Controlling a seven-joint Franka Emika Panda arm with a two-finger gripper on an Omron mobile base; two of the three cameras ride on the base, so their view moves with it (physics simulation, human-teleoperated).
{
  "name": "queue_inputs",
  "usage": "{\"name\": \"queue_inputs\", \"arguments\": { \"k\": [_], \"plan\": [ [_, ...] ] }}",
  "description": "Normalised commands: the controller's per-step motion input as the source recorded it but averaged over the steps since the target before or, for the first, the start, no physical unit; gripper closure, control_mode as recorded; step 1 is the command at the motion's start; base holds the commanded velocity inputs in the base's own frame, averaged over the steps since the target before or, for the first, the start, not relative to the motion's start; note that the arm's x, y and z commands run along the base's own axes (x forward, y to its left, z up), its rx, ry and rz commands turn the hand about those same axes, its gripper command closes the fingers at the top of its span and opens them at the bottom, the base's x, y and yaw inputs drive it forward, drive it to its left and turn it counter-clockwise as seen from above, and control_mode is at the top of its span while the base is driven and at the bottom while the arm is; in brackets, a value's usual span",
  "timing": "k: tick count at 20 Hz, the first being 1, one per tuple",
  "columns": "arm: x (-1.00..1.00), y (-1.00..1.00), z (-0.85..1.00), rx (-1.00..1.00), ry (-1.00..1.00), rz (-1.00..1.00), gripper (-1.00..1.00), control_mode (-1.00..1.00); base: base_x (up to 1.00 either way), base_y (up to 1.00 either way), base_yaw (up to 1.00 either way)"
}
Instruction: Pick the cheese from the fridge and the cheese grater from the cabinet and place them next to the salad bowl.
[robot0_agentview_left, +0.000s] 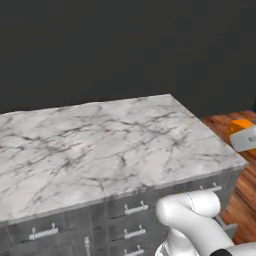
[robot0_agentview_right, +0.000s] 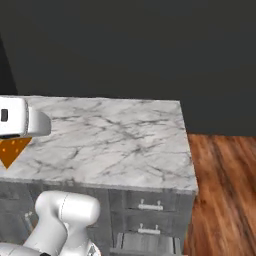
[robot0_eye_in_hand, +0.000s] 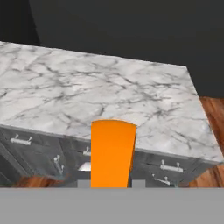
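My gripper (robot0_agentview_right: 12, 140) is shut on the cheese (robot0_agentview_right: 10, 152), a small orange wedge that hangs point-down beneath the white hand. It hovers off the left front corner of a marble counter in the right base view. In the left base view the cheese (robot0_agentview_left: 241, 125) and gripper (robot0_agentview_left: 240, 132) sit at the far right edge, beyond the counter's right end. The hand view has the cheese (robot0_eye_in_hand: 113, 153) standing as an orange slab between the fingertips, in front of the counter's drawer fronts. The fridge, the cheese grater, the cabinet and the salad bowl are out of view.
A white-and-grey marble island counter (robot0_agentview_left: 100, 145) spreads ahead, with dark grey drawers and silver handles (robot0_agentview_left: 135, 209) along its front. Wooden floor (robot0_agentview_right: 225, 190) lies past its right end. A dark wall (robot0_agentview_left: 125, 45) rises behind it.
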Motion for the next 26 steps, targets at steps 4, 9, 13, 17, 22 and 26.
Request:
{"name": "queue_inputs", "arguments": {
  "k": [4,9,13,17,22,26],
  "plan": [
    [0.0,0.0,0.0,0.0,0.0,0.0,1.0,1.0,0.0,0.0,-1.0],
    [0.0,0.0,0.0,0.0,0.0,0.0,1.0,1.0,0.0,0.0,-1.0],
    [0.0,0.0,0.0,0.0,0.0,0.0,1.0,1.0,0.0,0.0,-1.0],
    [0.0,0.0,0.0,0.0,0.0,0.0,1.0,1.0,0.0,0.0,-1.0],
    [0.0,0.0,0.0,0.0,0.0,0.0,1.0,1.0,0.0,-0.13,-0.97],
    [0.0,0.0,0.0,0.0,0.0,0.0,1.0,1.0,0.03,-0.25,-0.92]
  ]
}}
